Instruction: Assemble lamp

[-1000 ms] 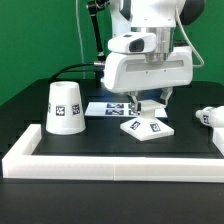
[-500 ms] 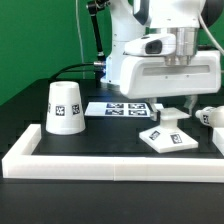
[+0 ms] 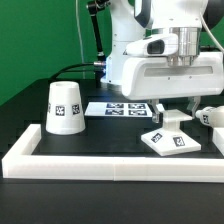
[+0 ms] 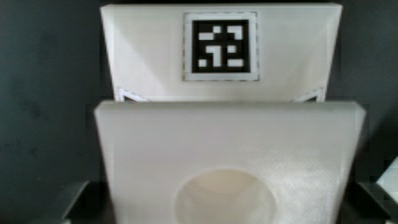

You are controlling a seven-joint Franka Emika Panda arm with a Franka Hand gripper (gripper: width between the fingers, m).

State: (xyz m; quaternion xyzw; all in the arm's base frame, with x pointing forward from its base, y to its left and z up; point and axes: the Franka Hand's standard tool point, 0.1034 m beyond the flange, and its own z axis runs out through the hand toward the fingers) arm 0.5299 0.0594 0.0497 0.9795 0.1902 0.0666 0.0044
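Note:
The white lamp base lies flat on the black table near the front right, with tags on its top. My gripper reaches down onto it, and its jaws sit against the base's two sides, shut on it. In the wrist view the base fills the picture, with one tag and a round socket hole. The dark fingertips show at its two edges. The tapered shade stands at the exterior view's left. The bulb lies at the far right.
The marker board lies flat behind the base. A low white wall runs along the table's front edge and up the right side, close to the base. A green screen stands behind.
The gripper and the lamp base have moved together to the exterior view's right and a little toward the front wall. The shade and the bulb have stayed put.

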